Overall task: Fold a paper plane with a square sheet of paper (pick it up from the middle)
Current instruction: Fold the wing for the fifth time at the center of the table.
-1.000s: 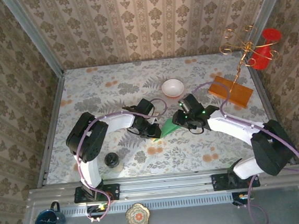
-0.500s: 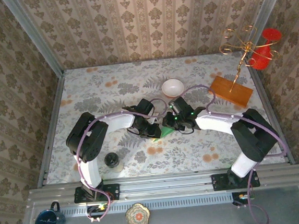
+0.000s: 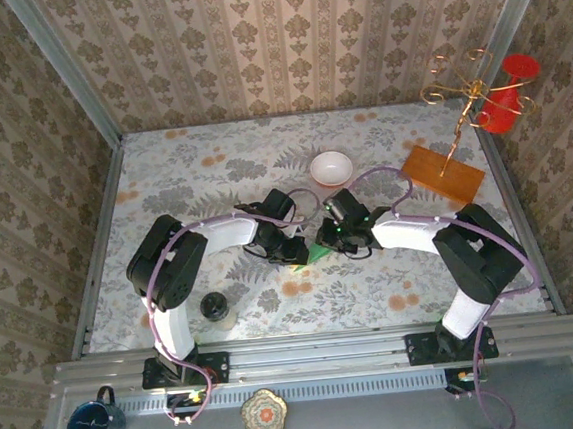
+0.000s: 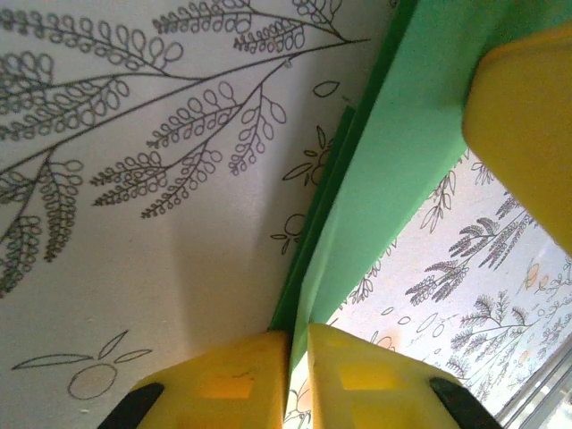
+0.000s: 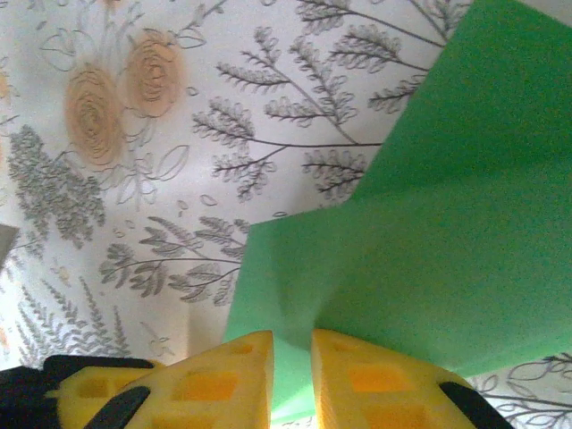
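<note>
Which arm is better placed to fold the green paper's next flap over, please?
Probably the right: the right gripper is parted over the green paper, while the left gripper clamps its folded edge, anchoring it.

From above, the green paper sat mostly hidden — folds too small to tell; wrist views cropped it.

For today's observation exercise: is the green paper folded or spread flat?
Folded. The green paper shows stacked layered edges in the left wrist view, and it is pinched by the left pincer only.
</note>
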Robot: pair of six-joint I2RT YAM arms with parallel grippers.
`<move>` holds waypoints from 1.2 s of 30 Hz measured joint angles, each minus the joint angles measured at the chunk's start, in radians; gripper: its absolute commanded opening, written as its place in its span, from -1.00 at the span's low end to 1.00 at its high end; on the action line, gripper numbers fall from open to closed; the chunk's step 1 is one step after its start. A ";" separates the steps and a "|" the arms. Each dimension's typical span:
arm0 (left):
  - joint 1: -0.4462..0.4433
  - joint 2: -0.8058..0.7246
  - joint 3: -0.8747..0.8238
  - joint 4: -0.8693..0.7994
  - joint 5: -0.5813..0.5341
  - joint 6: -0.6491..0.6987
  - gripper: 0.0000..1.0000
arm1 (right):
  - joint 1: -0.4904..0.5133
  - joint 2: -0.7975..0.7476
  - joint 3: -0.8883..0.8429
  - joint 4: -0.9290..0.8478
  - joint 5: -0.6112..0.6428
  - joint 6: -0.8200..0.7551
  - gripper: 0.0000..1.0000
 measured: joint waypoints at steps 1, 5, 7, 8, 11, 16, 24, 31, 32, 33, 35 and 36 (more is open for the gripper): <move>0.000 0.000 0.000 0.000 0.002 0.000 -0.65 | -0.002 0.003 -0.002 0.000 0.002 0.000 -0.58; 0.003 0.000 -0.001 0.001 0.006 0.000 -0.65 | -0.004 0.012 -0.014 0.000 0.011 0.003 -0.58; 0.005 0.000 -0.004 0.005 0.011 0.000 -0.64 | -0.006 0.014 -0.020 0.001 0.013 0.003 -0.58; 0.005 0.000 -0.005 0.007 0.012 0.000 -0.65 | -0.006 0.014 -0.022 0.001 0.014 0.003 -0.58; 0.006 0.000 -0.006 0.010 0.015 0.000 -0.64 | -0.006 0.014 -0.029 0.008 0.014 0.004 -0.58; 0.008 -0.002 -0.009 0.013 0.018 0.000 -0.64 | -0.008 0.014 -0.040 0.023 0.014 0.003 -0.58; 0.029 -0.057 -0.050 0.016 0.013 0.000 -0.47 | -0.022 0.016 -0.055 0.049 -0.005 -0.002 -0.58; 0.070 -0.209 -0.068 0.000 -0.008 -0.001 -0.39 | -0.047 0.016 -0.066 0.076 -0.043 -0.027 -0.58; 0.070 -0.220 -0.068 0.008 -0.007 -0.002 -0.42 | -0.049 0.016 -0.066 0.077 -0.044 -0.029 -0.58; 0.065 -0.227 -0.068 0.022 -0.002 -0.010 -0.45 | -0.050 0.016 -0.066 0.077 -0.047 -0.032 -0.59; 0.050 -0.222 -0.064 0.048 0.005 -0.020 -0.54 | -0.052 0.018 -0.066 0.078 -0.050 -0.036 -0.60; 0.035 -0.212 -0.057 0.052 0.008 -0.025 -0.60 | -0.054 0.018 -0.066 0.079 -0.054 -0.040 -0.61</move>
